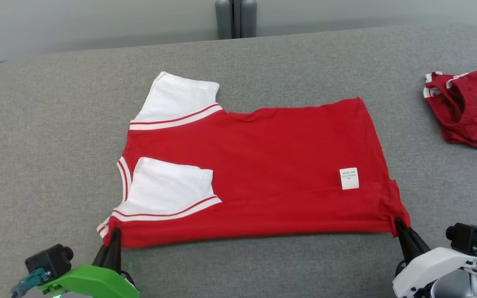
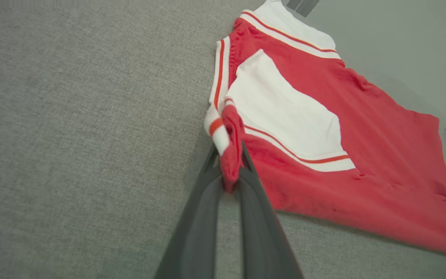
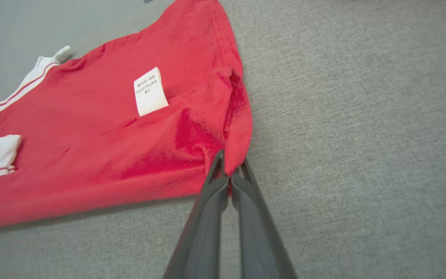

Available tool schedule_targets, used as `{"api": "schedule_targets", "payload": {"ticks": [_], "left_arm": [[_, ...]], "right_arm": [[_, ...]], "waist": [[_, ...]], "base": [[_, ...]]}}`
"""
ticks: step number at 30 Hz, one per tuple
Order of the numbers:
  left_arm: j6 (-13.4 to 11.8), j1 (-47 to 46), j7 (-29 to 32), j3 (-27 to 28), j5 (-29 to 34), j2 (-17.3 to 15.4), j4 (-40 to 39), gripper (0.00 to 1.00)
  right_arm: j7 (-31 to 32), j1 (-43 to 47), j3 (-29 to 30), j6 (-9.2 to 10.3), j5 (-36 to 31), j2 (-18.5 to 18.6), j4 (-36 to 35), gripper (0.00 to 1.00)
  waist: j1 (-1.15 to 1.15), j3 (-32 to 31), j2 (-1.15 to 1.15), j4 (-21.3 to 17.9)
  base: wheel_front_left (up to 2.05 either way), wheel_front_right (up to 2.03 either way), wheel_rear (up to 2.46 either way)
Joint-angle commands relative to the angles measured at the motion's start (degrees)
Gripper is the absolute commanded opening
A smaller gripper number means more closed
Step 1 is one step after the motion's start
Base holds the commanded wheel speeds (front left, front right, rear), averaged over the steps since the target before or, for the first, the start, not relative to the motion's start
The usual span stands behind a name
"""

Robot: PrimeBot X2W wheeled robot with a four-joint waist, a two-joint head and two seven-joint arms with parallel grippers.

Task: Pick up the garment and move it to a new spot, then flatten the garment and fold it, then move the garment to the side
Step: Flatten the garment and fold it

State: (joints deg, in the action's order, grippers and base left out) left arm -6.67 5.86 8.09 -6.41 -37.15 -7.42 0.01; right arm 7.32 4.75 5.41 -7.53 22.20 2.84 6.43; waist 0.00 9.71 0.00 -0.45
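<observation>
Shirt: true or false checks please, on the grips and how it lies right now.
1. The left gripper is shut on the shirt's near corner at the sleeve end. True.
2. The right gripper hangs open above the hem. False: it is shut on the near hem corner.
3. The near sleeve lies folded onto the red body. True.
4. The label sits beside the sleeves. False: it sits at the hem end.
5. A second garment lies on the shirt. False: it lies apart, farther right on the table.
</observation>
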Motion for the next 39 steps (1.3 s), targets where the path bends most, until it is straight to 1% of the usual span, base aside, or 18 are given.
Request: {"api": "schedule_targets", "payload": {"ticks": [1, 7, 10, 11, 15, 17, 21, 27, 31, 34, 39], "left_arm": [[-0.5, 0.1, -0.3, 0.8, 0.6, -1.2, -0.3, 1.0], [-1.8, -1.6, 0.4, 2.8, 1.9, -4.3, -2.8, 1.0], [-1.8, -3.9, 1.7, 3.4, 2.9, -6.7, -4.6, 1.0], [-0.9, -8.0, 3.2, 2.8, 3.9, -8.7, -5.1, 1.0], [0.8, -17.0, 6.8, 0.6, 5.6, -11.6, -3.5, 1.0], [2.3, -23.0, 9.5, -0.6, 7.0, -13.9, -1.3, 1.0], [5.3, -33.9, 14.1, -3.1, 8.9, -17.2, 4.0, 1.0], [8.7, -47.1, 19.7, -5.6, 10.2, -19.6, 12.9, 1.0], [11.0, -52.7, 22.0, -7.4, 10.6, -20.8, 18.0, 1.0], [11.5, -54.8, 23.0, -7.6, 10.4, -21.4, 20.6, 1.0], [11.6, -55.9, 22.5, -7.4, 10.2, -22.4, 23.8, 1.0]], "right_arm": [[-0.3, 0.8, 0.8, 0.08, 0.2, 0.2, -0.5, 1.0], [-1.2, 0.6, 2.0, 0.04, 0.5, 0.2, -2.6, 1.0], [-2.2, -0.4, 3.3, 0.04, -0.5, 0.1, -4.5, 1.0], [-2.7, -1.5, 3.6, 0.04, -1.3, 0.1, -6.2, 1.0], [-3.1, -4.2, 1.6, 0.04, -2.6, 0.1, -7.4, 1.0], [-3.2, -6.3, -0.1, 0.04, -3.1, 0.1, -7.6, 1.0], [-3.7, -10.9, -3.9, 0.04, -4.0, 0.1, -7.5, 1.0], [-5.2, -17.1, -8.8, 0.04, -3.6, 0.1, -6.4, 1.0], [-6.7, -20.1, -11.6, 0.04, -3.5, 0.1, -5.2, 1.0], [-7.5, -21.9, -13.2, 0.04, -3.3, 0.1, -4.5, 1.0], [-9.0, -23.5, -15.3, 0.04, -3.2, 0.1, -3.7, 1.0]], "waist": [[0.0, 0.2, 0.0, -0.4], [0.0, 0.6, 0.0, -2.0], [0.0, 1.1, 0.0, -3.1], [0.0, 1.9, 0.0, -3.9], [0.0, 4.3, 0.0, -5.6], [0.0, 6.4, 0.0, -6.9], [0.0, 10.7, 0.0, -9.6], [0.0, 17.2, 0.0, -13.0], [0.0, 20.2, 0.0, -15.0], [0.0, 21.6, 0.0, -15.9], [0.0, 22.8, 0.0, -16.8]], "base": [[0.0, 0.0, 0.0], [0.0, 0.0, 0.0], [0.0, 0.0, 0.0], [0.0, 0.0, 0.0], [0.0, 0.0, 0.0], [0.0, 0.0, 0.0], [0.0, 0.0, 0.0], [0.0, 0.0, 0.0], [0.0, 0.0, 0.0], [0.0, 0.0, 0.0], [0.0, 0.0, 0.0]]}}
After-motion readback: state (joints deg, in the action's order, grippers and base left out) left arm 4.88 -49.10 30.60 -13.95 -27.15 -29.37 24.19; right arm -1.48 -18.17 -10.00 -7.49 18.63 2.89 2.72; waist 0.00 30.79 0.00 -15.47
